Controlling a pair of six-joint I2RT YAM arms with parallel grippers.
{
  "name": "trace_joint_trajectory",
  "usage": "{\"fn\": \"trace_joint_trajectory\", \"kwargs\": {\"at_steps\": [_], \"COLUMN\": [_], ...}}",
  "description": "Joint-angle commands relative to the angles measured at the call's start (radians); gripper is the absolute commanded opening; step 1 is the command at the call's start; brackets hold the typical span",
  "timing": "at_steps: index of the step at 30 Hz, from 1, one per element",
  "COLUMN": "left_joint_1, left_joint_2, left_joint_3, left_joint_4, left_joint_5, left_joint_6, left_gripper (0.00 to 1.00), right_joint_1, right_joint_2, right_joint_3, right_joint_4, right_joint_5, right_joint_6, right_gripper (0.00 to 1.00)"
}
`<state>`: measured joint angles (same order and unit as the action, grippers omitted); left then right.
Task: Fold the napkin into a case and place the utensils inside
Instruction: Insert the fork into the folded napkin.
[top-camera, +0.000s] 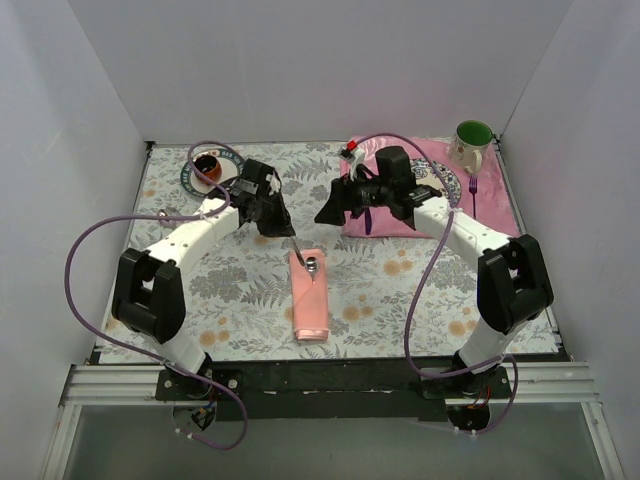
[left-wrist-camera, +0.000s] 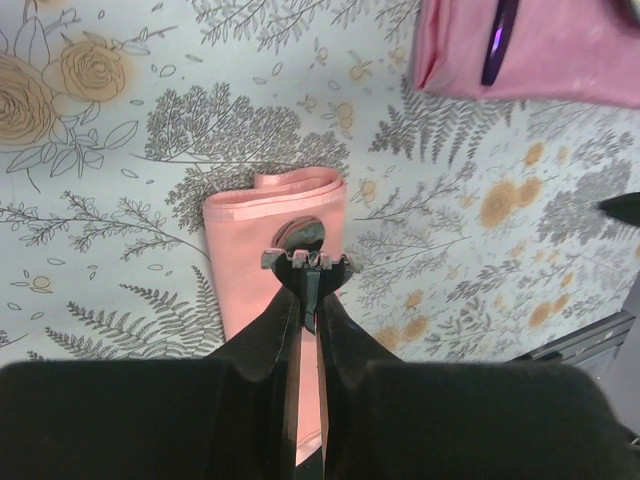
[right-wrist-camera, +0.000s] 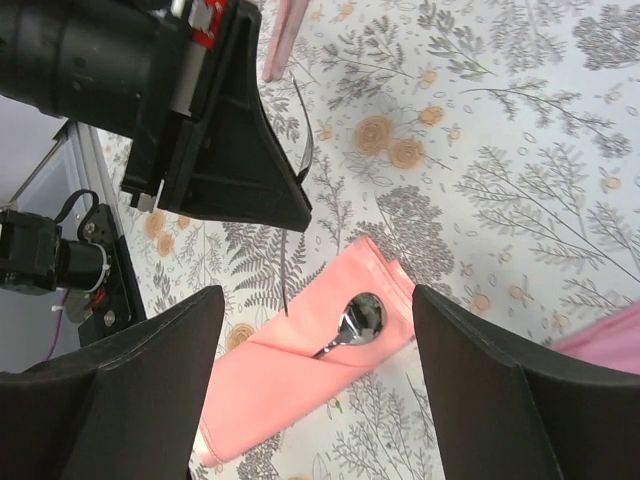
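Your left tool (left-wrist-camera: 308, 262) clamps a thin utensil (right-wrist-camera: 288, 275) to steer it into the case (top-camera: 310, 300) beside the spoon (right-wrist-camera: 362, 315) — your right tool (right-wrist-camera: 318, 300), jaws apart, gives room.

The case (top-camera: 309, 300) is soft, matt pink cloth. The spoon (right-wrist-camera: 362, 315) in it is polished, mirror-like metal; the thin utensil (right-wrist-camera: 286, 270) in the left gripper (left-wrist-camera: 310, 262) looks like dull grey metal. Its fingers (left-wrist-camera: 250, 350) are matt black plastic. The table cover (top-camera: 420, 290) is matt printed cloth.

The spoon (top-camera: 312, 265) is lodged in the twelve-o'clock end of the case (top-camera: 310, 300); the placemat (top-camera: 490, 200) is set toward two o'clock, the saucer (top-camera: 189, 178) toward eleven.
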<state>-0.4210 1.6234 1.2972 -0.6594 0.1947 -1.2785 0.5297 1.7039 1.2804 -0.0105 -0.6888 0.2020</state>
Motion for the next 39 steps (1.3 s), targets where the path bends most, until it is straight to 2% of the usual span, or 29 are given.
{"fn": "trace_joint_trajectory", "kwargs": {"at_steps": [1,5,13,39], "left_joint_1": [0.005,0.007,0.005,-0.055], "left_joint_2": [0.053,0.119,0.199,0.224], "left_joint_3": [0.06,0.105,0.151,0.082], "left_joint_4": [-0.098,-0.154,-0.192,-0.183], "left_joint_5": [0.031,0.034,-0.011,0.002], "left_joint_6": [0.059,0.093,0.036,-0.001], "left_gripper": [0.0,0.0,0.0,0.01], "right_joint_1": [-0.051,-0.079,-0.102,-0.115], "right_joint_2": [-0.036,-0.039,-0.038,-0.026], "right_joint_3": [-0.016,-0.024,-0.053,-0.069], "right_joint_4": [-0.051,-0.046,0.0,0.001], "right_joint_5": [0.002,0.003,-0.005,-0.014], "right_joint_6": [-0.016,-0.006,0.033,0.04], "right_gripper": [0.84,0.84,0.84,0.82]}}
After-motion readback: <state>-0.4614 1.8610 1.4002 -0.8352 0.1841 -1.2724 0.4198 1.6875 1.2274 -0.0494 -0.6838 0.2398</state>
